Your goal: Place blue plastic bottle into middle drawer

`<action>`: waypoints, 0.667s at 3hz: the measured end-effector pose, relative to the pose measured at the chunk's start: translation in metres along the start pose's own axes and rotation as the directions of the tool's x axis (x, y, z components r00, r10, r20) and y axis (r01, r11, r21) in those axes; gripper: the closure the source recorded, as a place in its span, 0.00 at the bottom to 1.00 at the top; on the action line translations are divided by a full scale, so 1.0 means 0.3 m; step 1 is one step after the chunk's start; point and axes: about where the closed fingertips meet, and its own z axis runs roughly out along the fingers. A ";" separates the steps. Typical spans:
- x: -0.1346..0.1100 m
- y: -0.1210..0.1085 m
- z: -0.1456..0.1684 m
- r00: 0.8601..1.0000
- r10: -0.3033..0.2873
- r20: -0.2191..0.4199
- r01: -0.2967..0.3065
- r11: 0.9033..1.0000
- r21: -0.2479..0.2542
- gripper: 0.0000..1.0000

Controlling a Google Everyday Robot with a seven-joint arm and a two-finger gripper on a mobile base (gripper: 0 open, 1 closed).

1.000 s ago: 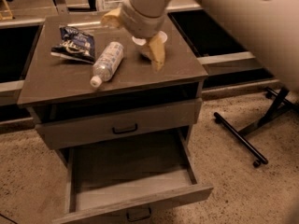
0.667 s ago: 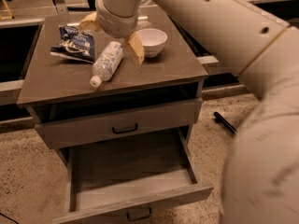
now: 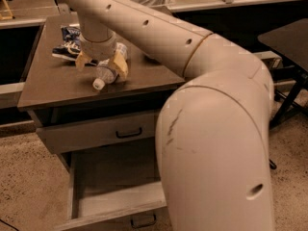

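Gripper (image 3: pixel 100 69) down at the cabinet top (image 3: pixel 53 83), yellow fingers (image 3: pixel 119 64) spread wide to either side of the blue plastic bottle (image 3: pixel 109 74), not yet clamped. Bottle lying on its side, white cap toward the front edge, near the dark snack bag (image 3: pixel 67 46). Middle drawer (image 3: pixel 115 201) pulled open below, partly hidden by the arm (image 3: pixel 211 129). Likely risks: round body rolling or squirting out of an off-centre pinch, toward the edge; soft plastic buckling under a hard squeeze.
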 end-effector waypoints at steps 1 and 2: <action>0.015 -0.015 0.016 0.999 -0.040 -0.033 0.039 0.999 -0.036 0.45; -0.001 -0.039 -0.021 0.998 -0.063 -0.023 0.063 0.998 -0.014 0.68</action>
